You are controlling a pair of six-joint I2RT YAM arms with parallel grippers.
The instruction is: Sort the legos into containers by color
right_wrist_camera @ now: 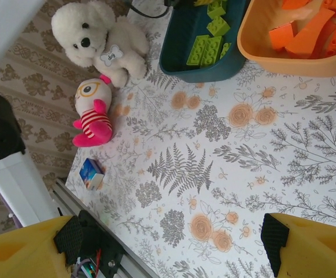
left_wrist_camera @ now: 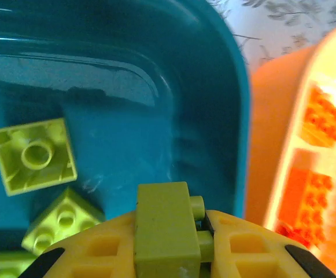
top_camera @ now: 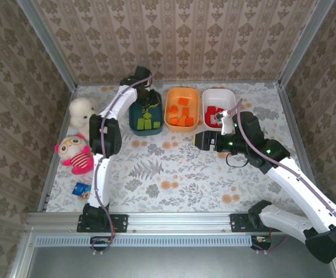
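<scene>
You can't make out the held brick from the top camera: the left arm covers the far end of the dark teal tub. The left wrist camera does show it. Your left jaws are closed tight on a light green brick, with the yellow moulded fingers pressed against its flat sides and its round studs sticking out to the right. The brick hangs over the inside of the glossy teal tub, close to its rounded right-hand wall.

Below it, one loose green brick lies upside down and shows its hollow underside. A second green brick lies studs up, and a third is cut off at the bottom left corner. The orange tub stands just beside the teal one, but it is glary and blurred, so its orange bricks are only soft blocks.

Your right jaws stand wide apart with nothing between them, over bare flowered table. That camera's top edge crops both tubs. The white tub holds red bricks, and the right arm overlaps its near corner.

At the table's left edge are a fluffy white plush dog, a pink striped plush and a small blue box whose print is too small to read.
</scene>
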